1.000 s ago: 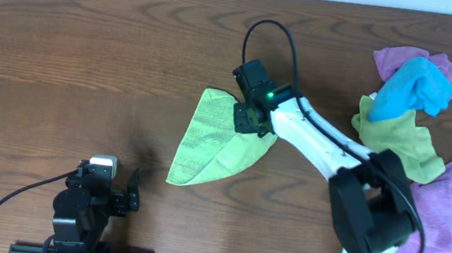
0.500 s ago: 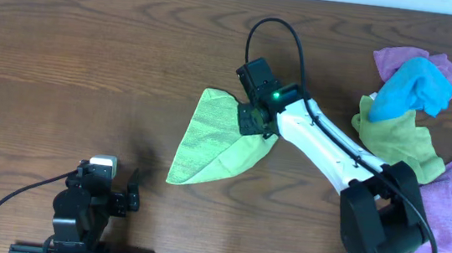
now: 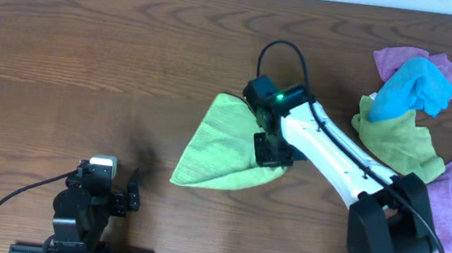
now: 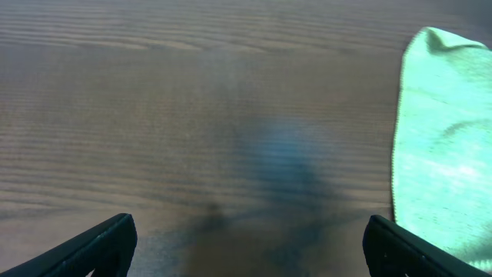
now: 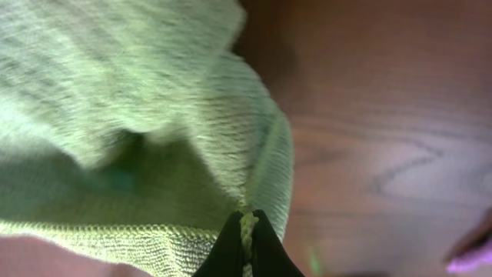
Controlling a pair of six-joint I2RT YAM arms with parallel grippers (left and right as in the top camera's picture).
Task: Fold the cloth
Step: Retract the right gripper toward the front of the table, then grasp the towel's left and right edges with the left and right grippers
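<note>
Table (image 3: 91, 45): dark wood-grain top that fills the overhead view.
Cloth (image 3: 220, 147): bright lime green, lying near the middle of the table, a little right of centre. It is doubled into a rough triangle, narrow at the far end and broad toward the robot. Its right side goes under the right gripper. The left wrist view shows its rounded edge flat on the wood at the right of the frame.
Side pile (image 3: 402, 137): a dull yellow-green cloth, a blue one and purple ones, heaped at the table's right edge, well apart from the lime cloth.
Right arm (image 3: 333, 150): white, reaching from the near right across to the cloth.
Right gripper (image 5: 246, 238): jaws together, clamped on the cloth's stitched hem. The hem runs between the black tips and folds of the fabric bunch just above them.
Left gripper (image 4: 250, 227): jaws wide apart, holding nothing, over bare wood at the near left, with the cloth off to its right and not touching it.
</note>
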